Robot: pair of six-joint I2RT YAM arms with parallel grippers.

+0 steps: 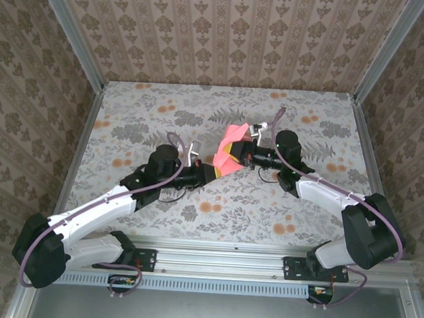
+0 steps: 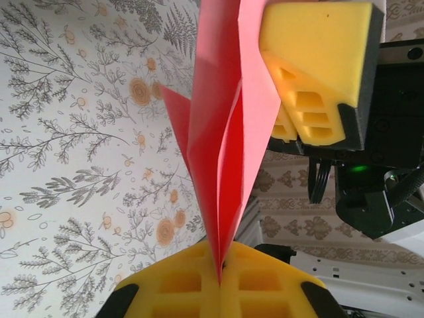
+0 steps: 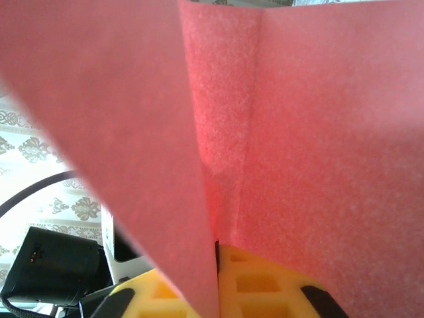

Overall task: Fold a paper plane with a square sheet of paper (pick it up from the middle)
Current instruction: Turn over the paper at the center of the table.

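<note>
As the left hand (image 1: 208,172) clamps one end of the folded paper (image 1: 231,144) and the right hand (image 1: 245,156) the other, its crease runs between them.

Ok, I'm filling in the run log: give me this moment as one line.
left gripper: shut on salmon-pink folded paper sheet | right gripper: shut on same sheet | sheet: held above floral-print table

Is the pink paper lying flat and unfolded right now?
No: in the left wrist view the paper stands creased into several folded layers, pinched at its narrow end in the shut left gripper.
</note>
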